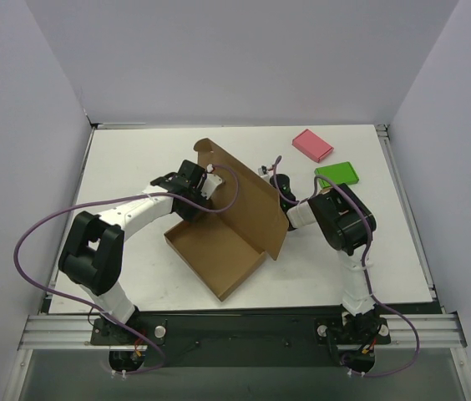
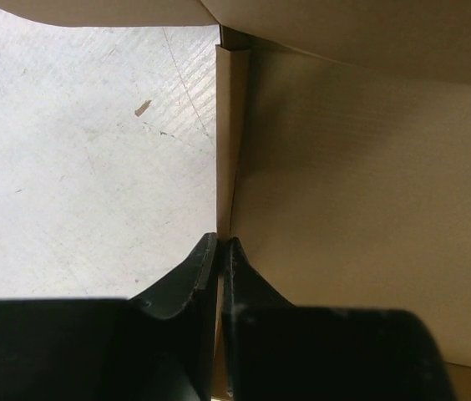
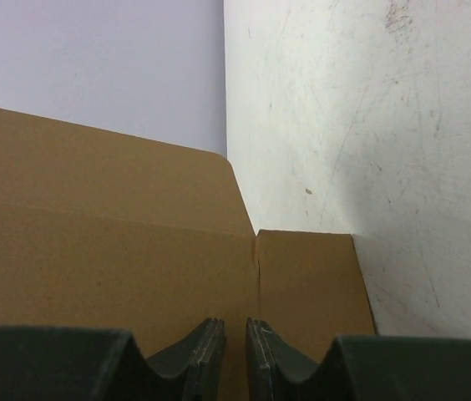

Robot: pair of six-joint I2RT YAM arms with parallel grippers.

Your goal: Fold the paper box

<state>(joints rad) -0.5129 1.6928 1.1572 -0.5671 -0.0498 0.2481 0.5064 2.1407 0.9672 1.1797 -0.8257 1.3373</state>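
At lower centre of its wrist view, left gripper (image 2: 220,249) pinches a box (image 1: 219,251) edge; right gripper (image 3: 235,332) fingers sit nearly together at the raised panel, grip unclear. Box lies mid-frame in top view; best fold along the crease, wall held steady.

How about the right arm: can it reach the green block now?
Probably yes. The green block lies on the table beyond the right arm, on its side of the raised lid of the paper box, nothing between. The right gripper sits at that lid and would have to leave it.
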